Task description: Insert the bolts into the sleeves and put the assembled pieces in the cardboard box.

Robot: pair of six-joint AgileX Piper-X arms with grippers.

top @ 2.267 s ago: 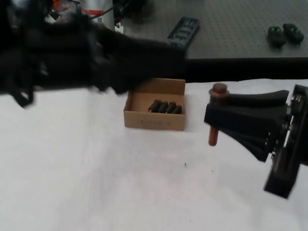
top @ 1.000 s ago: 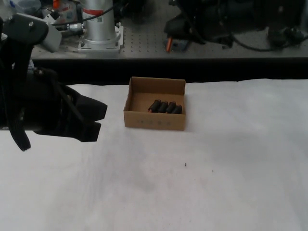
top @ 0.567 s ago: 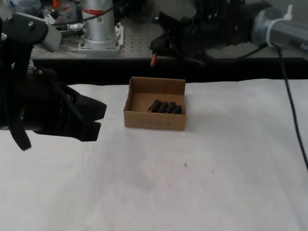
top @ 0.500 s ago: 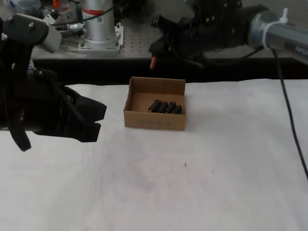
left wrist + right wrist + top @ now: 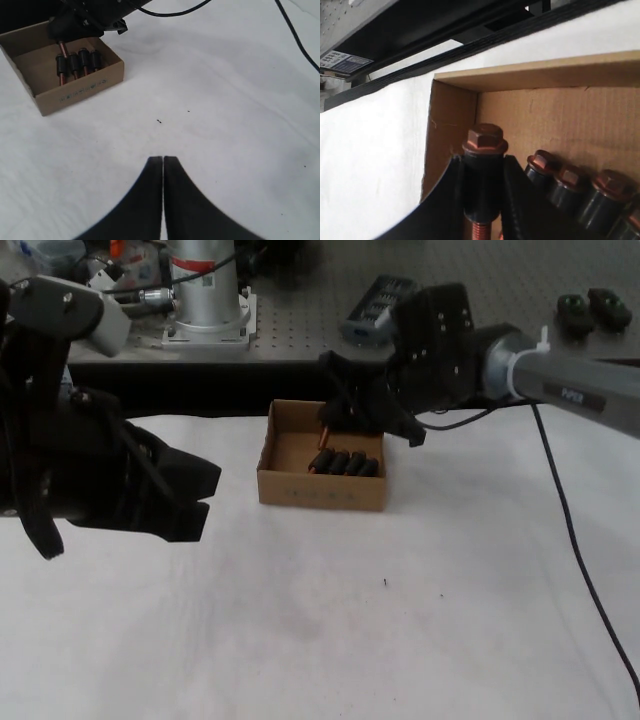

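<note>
My right gripper (image 5: 482,172) clamps a sleeved bolt (image 5: 484,142) over the cardboard box (image 5: 320,496) — left gripper (image 5: 163,161) pressed together, empty, above the table (image 5: 225,100).

The print on the cardboard box (image 5: 320,495) cannot be read; the arm's label (image 5: 573,396) reads "PIPER".

The cardboard box (image 5: 321,496) is plain tan. One bolt (image 5: 485,136) is copper-coloured, its sleeve (image 5: 481,185) black (those lying in the box match). The cloth (image 5: 400,620) is white with tiny dark specks.
</note>
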